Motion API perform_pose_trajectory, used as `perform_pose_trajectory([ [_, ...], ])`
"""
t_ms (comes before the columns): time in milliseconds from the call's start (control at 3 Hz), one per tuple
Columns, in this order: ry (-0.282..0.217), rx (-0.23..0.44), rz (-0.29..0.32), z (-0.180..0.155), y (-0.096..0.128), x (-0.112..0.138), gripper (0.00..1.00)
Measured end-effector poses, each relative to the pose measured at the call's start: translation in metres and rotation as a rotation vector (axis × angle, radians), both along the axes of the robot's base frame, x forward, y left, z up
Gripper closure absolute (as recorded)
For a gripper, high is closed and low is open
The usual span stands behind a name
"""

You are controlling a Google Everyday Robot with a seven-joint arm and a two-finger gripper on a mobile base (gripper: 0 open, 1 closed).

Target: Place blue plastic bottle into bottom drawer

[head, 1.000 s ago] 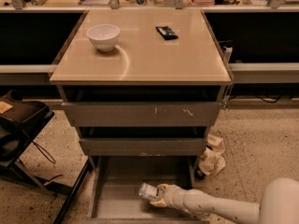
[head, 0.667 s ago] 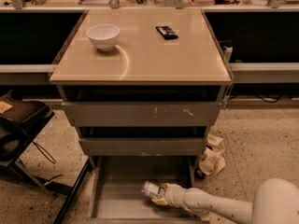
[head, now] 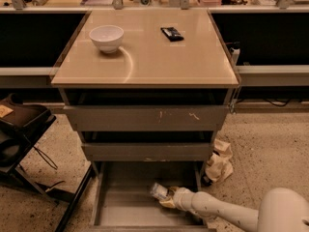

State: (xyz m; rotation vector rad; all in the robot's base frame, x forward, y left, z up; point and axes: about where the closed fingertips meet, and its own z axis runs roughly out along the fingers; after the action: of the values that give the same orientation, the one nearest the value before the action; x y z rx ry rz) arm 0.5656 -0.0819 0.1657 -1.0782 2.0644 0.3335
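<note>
Over the last second the gripper [head: 168,198] has crept a little toward the back of the bottom drawer [head: 120,204] and slightly to the right. The blue plastic bottle [head: 158,191] has travelled with it. The bottle now sits higher in the view, nearer the drawer's rear and right wall than it was, with its cap end pointing up and left. The arm's [head: 227,212] large white rear housing at the lower right has slid a bit to the left, covering more of the speckled floor [head: 270,149].
</note>
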Motion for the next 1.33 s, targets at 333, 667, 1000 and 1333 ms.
perform_pose_trajectory([
  [333,0.0,0.0,0.0,0.0,0.0,0.0,0.58],
  [667,0.0,0.0,0.0,0.0,0.0001,0.0,0.33],
  [1000,0.0,0.0,0.0,0.0,0.0001,0.0,0.12],
  [1333,0.0,0.0,0.0,0.0,0.0001,0.0,0.0],
])
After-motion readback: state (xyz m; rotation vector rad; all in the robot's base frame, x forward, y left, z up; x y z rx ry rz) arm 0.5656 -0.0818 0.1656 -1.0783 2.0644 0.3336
